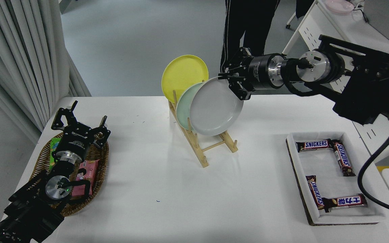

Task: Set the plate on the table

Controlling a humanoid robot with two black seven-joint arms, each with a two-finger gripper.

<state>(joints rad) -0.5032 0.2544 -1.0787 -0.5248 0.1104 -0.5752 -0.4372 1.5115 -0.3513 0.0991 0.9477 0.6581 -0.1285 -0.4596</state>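
My right gripper (231, 82) is shut on the upper right rim of the light grey-white plate (214, 108). It holds the plate tilted in the air above the wooden rack (203, 148), clear of its slots. The plate partly hides the mint green plate (185, 104), which stands in the rack in front of the yellow plate (182, 76). The white table (167, 189) lies below. My left gripper (79, 119) is open and parked at the lower left over the wicker basket (101, 158).
A white tray (295, 189) with several chocolate bars lies at the table's right. The basket holds snack packs. A person's legs (245, 23) stand beyond the far edge. A white perforated desk (346, 44) is at the top right.
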